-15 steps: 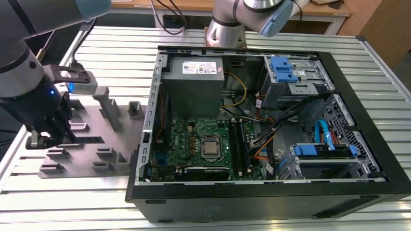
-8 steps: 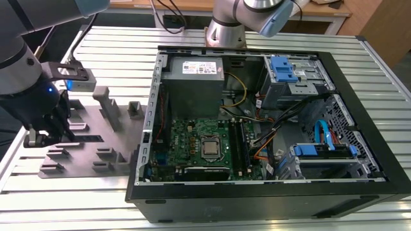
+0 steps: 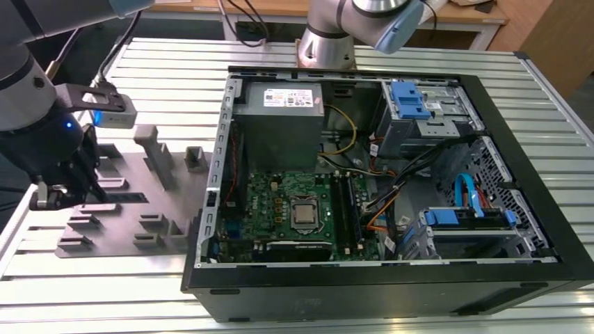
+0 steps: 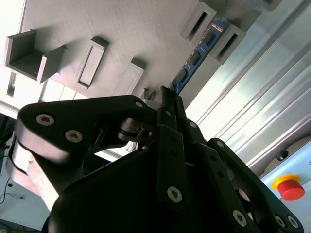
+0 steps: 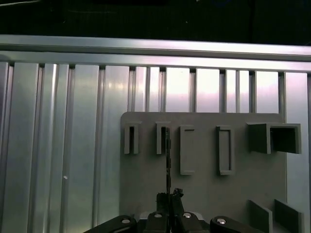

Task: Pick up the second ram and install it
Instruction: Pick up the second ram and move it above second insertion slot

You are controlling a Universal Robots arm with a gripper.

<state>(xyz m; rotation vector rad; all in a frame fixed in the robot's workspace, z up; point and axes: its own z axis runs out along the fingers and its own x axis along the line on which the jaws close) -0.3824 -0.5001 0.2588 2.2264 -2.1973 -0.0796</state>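
Note:
The second ram [image 4: 195, 57] is a thin blue-and-dark circuit strip held above the grey fixture plate [image 4: 121, 39], its far end free in the air. In the first wrist view I see the ram [image 5: 167, 160] edge-on, running out from the fingers. My gripper [image 4: 167, 97] has its fingers closed together on the strip's near end, as the gripper [image 5: 170, 196] in the first wrist view also shows. In the exterior view the gripper [image 3: 67, 198] hangs low over the plate's left side, with the ram [image 3: 119, 197] extending from it toward the exterior view's right.
An open computer case [image 3: 519, 125] lies at the exterior view's right, with a green motherboard [image 3: 278, 195] and memory slots [image 3: 346, 209] inside. The fixture plate [image 3: 167, 209] carries several raised blocks. Another arm's base [image 3: 325, 42] stands behind the case. A red stop button [image 4: 291, 187] sits nearby.

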